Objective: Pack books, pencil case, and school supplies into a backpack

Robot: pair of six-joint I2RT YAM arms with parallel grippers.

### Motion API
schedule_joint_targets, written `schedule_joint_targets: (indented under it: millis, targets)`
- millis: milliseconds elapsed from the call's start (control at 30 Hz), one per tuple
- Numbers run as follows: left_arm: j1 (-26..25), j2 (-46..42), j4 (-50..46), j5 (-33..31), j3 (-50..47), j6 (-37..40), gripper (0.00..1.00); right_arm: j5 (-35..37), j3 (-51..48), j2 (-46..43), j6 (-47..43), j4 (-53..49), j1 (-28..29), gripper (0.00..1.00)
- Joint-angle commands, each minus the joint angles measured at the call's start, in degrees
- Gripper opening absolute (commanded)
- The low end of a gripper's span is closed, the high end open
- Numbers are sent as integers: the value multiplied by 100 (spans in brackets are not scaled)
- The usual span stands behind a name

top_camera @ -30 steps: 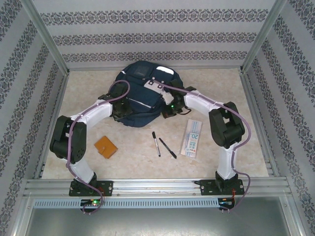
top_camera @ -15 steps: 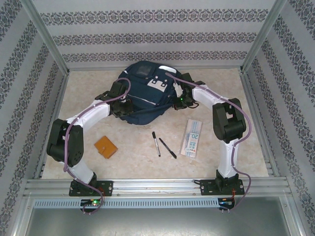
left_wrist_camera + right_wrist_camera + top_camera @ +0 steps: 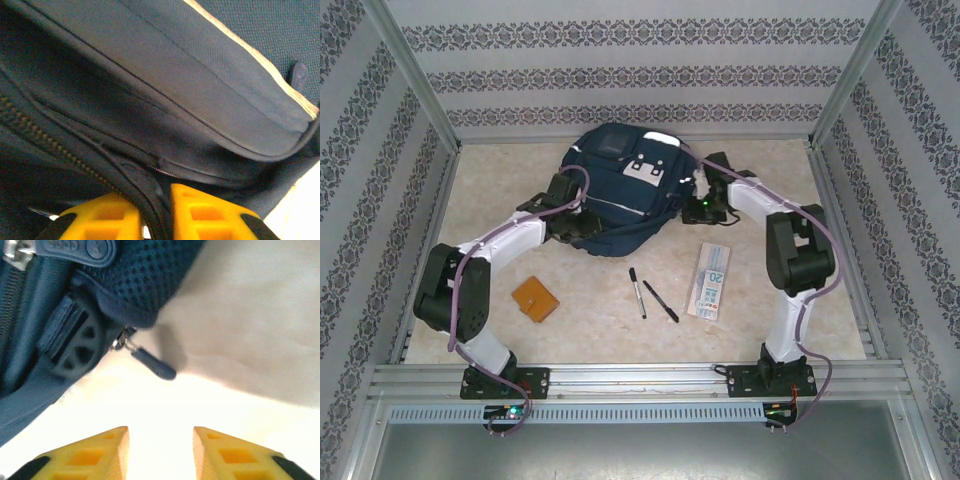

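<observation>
Backpack [image 3: 620, 190]: lying flat; inside hidden.
Left gripper [image 3: 154, 212]: astride backpack fabric; grip unclear.
Right gripper [image 3: 161, 440]: spread, empty, beside backpack.

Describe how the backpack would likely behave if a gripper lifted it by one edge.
Probably floppy: the backpack is soft fabric that folds and sags in the left wrist view. It would likely drape rather than rise whole. Its zipper pull sticks out free above the table, so it may swing.
</observation>
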Motion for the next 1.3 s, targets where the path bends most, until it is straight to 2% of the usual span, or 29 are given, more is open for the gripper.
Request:
schedule_joint_targets:
  millis: [0,167,300,400,500,567,667,800,1033,1133,1267]
  targets:
    - [-428,-72,1134,370,-122,-747,22,-328,-377,-732,458,150,-53,42]
    - [-737,18,1251,444,10,-993,32,-504,-1068,-1403,762,250,-53,46]
    - [-812,-223,952,711,191,-792,48,-495,-1290,-1718,712,132,-52,48]
    - [-812,-504,263,725,578,290,54,-278,-1301,-1834,579,106,-84,48]
    - [-813,-582,-457,420,1026,1834,60,-225,-1213,-1811,555,210,-147,49]
    - [-822,-419,-779,-22,1325,2723,64,-150,-1095,-1739,580,289,-160,49]
    - [-827,131,-1221,-208,2017,3492,67,-7,-903,-1676,704,432,-157,49]
    - [-1035,976,-1488,-338,2913,3526,70,400,-805,-1758,979,631,-173,50]
    - [-1658,2292,-1895,-1523,4118,2845,78,887,-1291,-2188,1319,1099,-389,52]
    - [-1713,2849,-2335,-2247,4585,2276,81,1013,-1573,-2411,1319,1240,-472,52]
    - [-1759,3607,-2815,-2561,5118,1906,82,1008,-1886,-2700,1229,1282,-518,53]
